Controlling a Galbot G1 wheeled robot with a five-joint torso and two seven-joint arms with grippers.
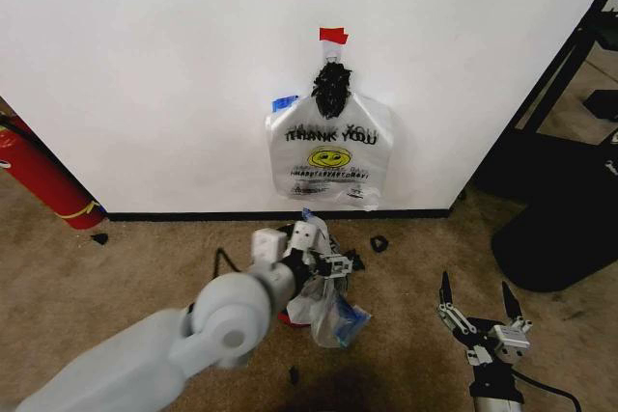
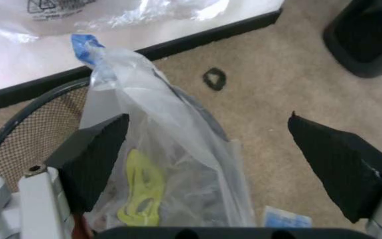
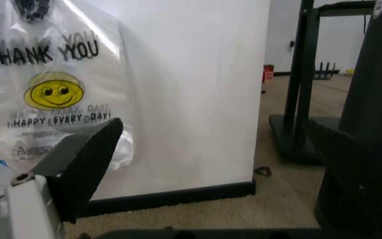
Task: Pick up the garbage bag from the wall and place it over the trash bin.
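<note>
Left gripper [image 2: 208, 164] is hovering, jaws apart, over the thin crinkly see-through garbage bag [image 2: 171, 164], which is draping across the round black wire-mesh trash bin [image 2: 28, 129], probably just released. Right gripper [image 1: 480, 308], jaws apart, is idling off to the right.

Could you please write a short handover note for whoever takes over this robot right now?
Left gripper: open, low over the trash bin, fingers either side of the garbage bag.
Right gripper: open, idle above the carpet to the robot's right, holding nothing.
Garbage bag: off the wall, draped into and over the bin by the baseboard.
The "THANK YOU" bag hangs on the wall under red tape; a fire extinguisher stands to the left.
Done: bag brought to bin.
Left: check it sits over the rim, which I cannot fully tell.
</note>
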